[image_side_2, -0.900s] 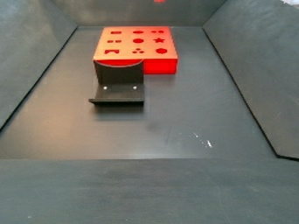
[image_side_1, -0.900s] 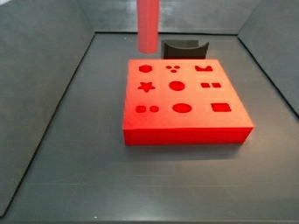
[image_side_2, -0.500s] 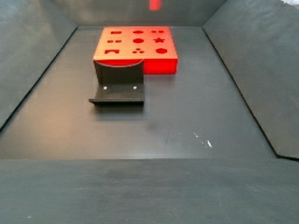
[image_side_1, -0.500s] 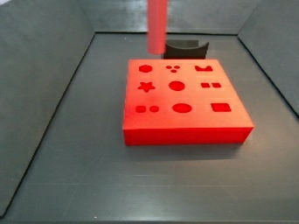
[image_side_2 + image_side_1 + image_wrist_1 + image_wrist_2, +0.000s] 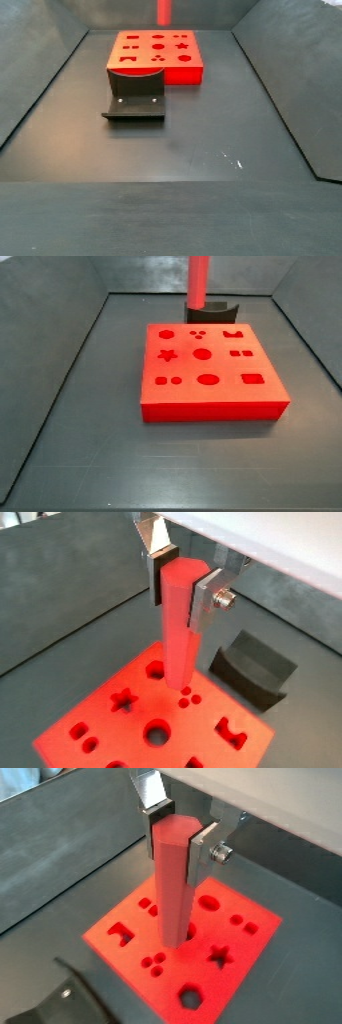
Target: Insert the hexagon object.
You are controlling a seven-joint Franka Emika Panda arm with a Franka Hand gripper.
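— What do the gripper (image 5: 182,580) jaws look like in both wrist views?

— Bare silver metal plates, clamped on the hexagon object (image 5: 178,632), a smooth matt red bar, like plastic, held above the block.

— The red block (image 5: 207,366)?

— Same matt red, smooth.

— And the holder (image 5: 135,100)?

— Dark grey, dull. The worktop (image 5: 201,150) is dark, matt, faintly scuffed.

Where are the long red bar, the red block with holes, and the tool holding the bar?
hexagon object (image 5: 171,888): wrist view, mid-shaft.
red block (image 5: 211,408): side view, front wall.
tool (image 5: 179,578): wrist view, between fingertips.
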